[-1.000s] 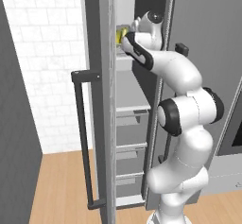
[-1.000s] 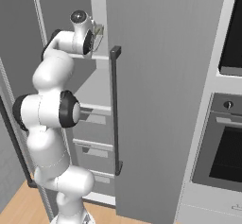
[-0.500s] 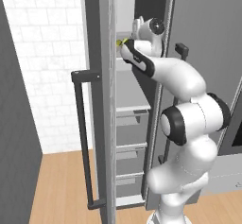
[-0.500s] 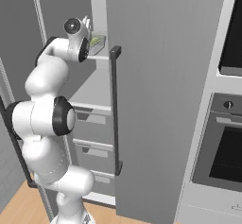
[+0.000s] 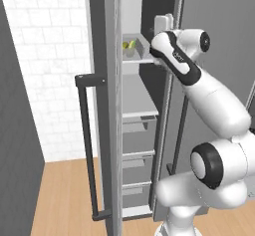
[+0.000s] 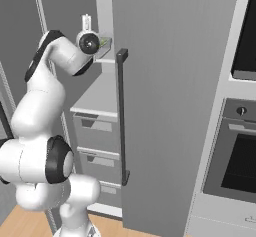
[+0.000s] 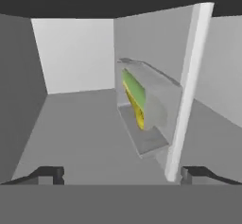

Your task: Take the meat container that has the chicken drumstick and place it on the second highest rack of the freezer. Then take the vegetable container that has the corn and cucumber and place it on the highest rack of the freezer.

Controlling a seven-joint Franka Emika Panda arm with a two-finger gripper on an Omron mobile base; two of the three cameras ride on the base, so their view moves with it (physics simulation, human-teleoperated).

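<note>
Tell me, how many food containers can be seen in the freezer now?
1: the vegetable container sits on a high freezer rack, beside the arm's wrist. Another may be hidden behind the door or arm.

so the wall [image 5: 45, 70] on the left is showing white brick-style tiles, and a wood plank floor [image 5: 64, 200] is running underneath. A dark grey panel [image 5: 15, 155] is taking up the near left edge. The tall grey door [image 5: 107, 105] is standing open with a long dark handle [image 5: 87, 145] sticking out. Over on the right side a built-in oven [image 6: 235, 156] is sitting in grey cabinets, with its dark glass front and a knob [image 6: 241, 111] showing. Flat, even light is falling everywhere
</note>
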